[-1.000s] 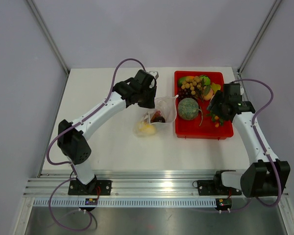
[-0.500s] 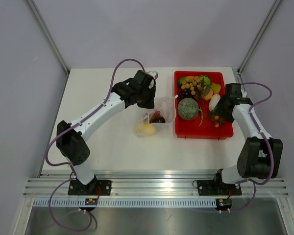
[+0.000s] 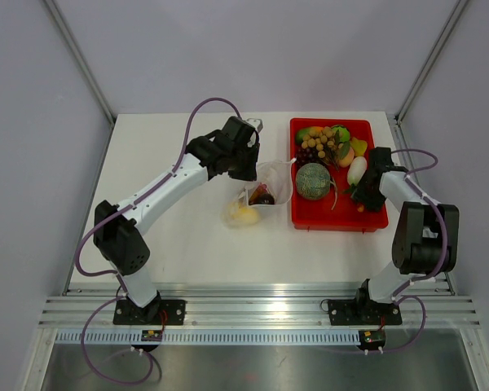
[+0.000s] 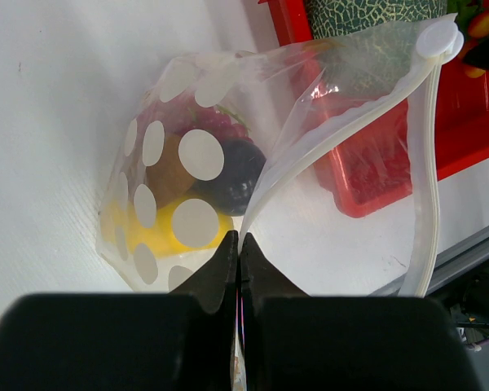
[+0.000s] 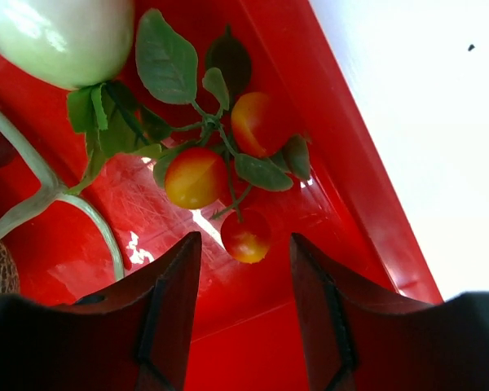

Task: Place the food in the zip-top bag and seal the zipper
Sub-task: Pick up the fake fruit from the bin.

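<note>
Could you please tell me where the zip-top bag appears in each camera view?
Top external: zip-top bag at centre, just left of the red tray.
Left wrist: zip-top bag fills mid-frame, held by the left end effector.
Right wrist: not in view.
Shared landmark: the red tray.

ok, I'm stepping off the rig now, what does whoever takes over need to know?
Left pincer: shut on the zip-top bag at its mouth edge, holding it open beside the red tray.
Right pincer: open, low over the tomato sprig in the tray's corner.
Done: a yellow piece and a dark round are in the bag.
Left: melon, grape bunch and the rest to bag; zipper unsealed.
</note>
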Motion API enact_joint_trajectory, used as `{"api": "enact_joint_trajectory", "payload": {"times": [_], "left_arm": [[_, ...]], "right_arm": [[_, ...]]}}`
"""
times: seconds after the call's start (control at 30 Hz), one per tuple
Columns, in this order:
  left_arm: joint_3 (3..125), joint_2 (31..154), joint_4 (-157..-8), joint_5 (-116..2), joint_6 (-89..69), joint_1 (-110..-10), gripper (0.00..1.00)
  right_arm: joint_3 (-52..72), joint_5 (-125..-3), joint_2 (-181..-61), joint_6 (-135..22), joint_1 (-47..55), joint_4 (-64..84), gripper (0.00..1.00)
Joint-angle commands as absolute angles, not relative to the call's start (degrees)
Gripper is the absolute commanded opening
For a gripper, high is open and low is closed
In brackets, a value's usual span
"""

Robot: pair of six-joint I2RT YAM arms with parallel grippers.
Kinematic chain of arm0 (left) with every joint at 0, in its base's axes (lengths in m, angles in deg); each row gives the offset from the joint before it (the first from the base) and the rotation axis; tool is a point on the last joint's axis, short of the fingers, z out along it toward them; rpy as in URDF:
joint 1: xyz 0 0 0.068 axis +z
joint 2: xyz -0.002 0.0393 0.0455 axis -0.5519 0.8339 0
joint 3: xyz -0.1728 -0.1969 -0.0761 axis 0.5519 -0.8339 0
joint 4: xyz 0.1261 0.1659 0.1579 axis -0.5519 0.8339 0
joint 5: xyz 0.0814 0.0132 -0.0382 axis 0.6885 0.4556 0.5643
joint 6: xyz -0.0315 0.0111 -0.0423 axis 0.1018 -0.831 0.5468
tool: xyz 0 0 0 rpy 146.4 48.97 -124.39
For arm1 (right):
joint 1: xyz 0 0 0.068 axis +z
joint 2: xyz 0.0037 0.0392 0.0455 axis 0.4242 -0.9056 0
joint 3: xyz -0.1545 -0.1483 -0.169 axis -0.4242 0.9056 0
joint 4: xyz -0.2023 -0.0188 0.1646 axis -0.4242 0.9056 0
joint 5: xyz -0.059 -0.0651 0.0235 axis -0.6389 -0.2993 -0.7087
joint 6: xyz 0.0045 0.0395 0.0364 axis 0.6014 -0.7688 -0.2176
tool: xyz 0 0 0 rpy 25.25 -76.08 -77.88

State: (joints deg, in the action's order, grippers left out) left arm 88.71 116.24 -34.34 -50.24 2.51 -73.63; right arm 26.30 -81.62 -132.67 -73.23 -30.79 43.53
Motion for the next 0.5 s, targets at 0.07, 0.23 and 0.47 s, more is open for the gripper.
{"api": "enact_joint_trajectory", "payload": {"times": [0.07,0.23,0.47], "left_arm": [[88.7,114.0,-36.4,-50.3,2.1,-73.7,0.0],[88.8,114.1,-36.5,-50.5,2.1,-73.7,0.0],[89.1,114.4,-36.3,-50.5,1.9,-73.7,0.0]], "right_arm": [[26.0,-81.8,-134.2,-72.8,-31.1,40.2,0.54],[25.9,-81.4,-134.9,-72.6,-31.1,39.9,0.49],[26.1,-80.5,-132.2,-72.6,-31.1,40.4,0.25]]}}
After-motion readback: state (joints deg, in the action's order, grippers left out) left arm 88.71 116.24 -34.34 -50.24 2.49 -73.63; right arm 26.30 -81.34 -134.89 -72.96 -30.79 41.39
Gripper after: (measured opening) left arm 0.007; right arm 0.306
